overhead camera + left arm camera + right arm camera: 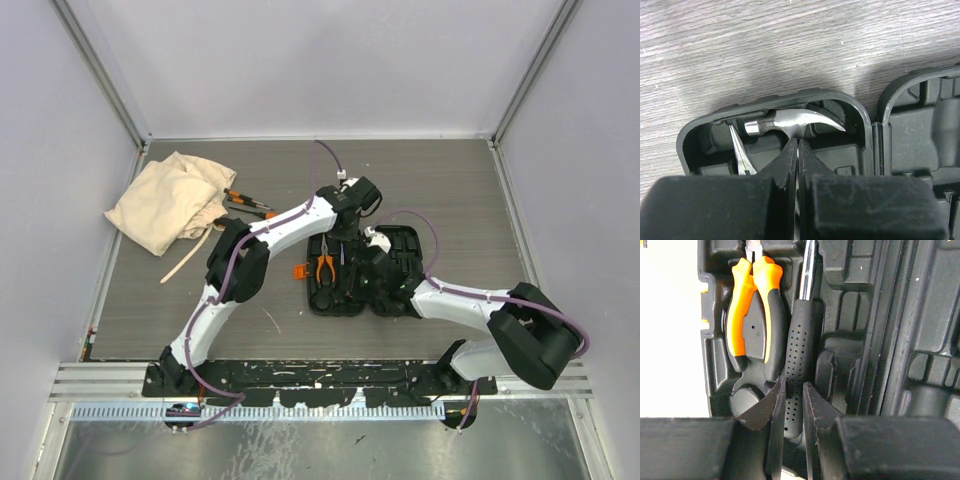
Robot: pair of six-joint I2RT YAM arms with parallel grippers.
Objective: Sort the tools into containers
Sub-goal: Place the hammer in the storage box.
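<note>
Hammer (799,340) handle between right gripper (792,386) fingers, beside pliers (752,310), inside case (880,315).

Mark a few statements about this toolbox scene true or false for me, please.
1. The pliers lie in the open tool case. True.
2. The left gripper is wide open. False: it is shut, tips together, near the hammer's steel head.
3. The right gripper grips the hammer's black handle. True.
4. The cloth bag sits inside the case. False: it lies on the table, far left, apart from the case.
5. Every tool is in the case. False: screwdrivers lie beside the bag.
</note>
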